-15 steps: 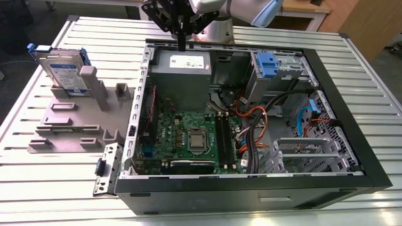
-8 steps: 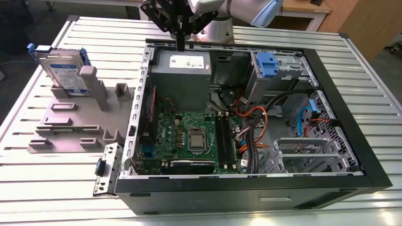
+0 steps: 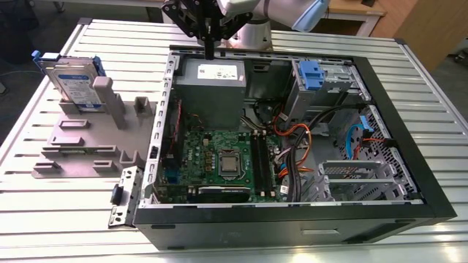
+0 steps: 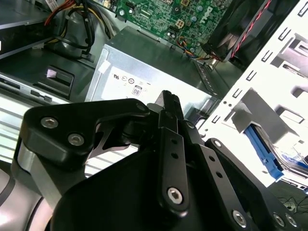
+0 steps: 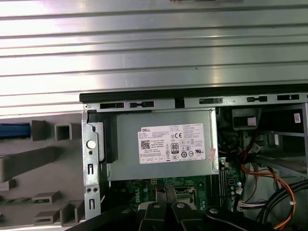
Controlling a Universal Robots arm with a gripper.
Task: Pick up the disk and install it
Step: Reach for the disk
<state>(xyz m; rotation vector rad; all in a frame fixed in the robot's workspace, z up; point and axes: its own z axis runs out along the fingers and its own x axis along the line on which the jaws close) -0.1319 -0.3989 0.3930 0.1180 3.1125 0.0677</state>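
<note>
My arm comes down from the back of the slatted table (image 3: pixel 44 219), wrist pointing straight down; my gripper (image 3: pixel 210 53) hangs at the rear edge of the open computer case (image 3: pixel 292 222), just above the grey power supply (image 3: pixel 212 87) with its white sticker; whether it touches I cannot tell; in the second wrist view my fingers (image 4: pixel 166 103) are pressed together, narrow, with nothing between them; the disk (image 3: pixel 75 82) stands on edge in the grey fixture (image 3: pixel 80 137) at the exterior view's left, outside the case, well apart from my gripper.
</note>
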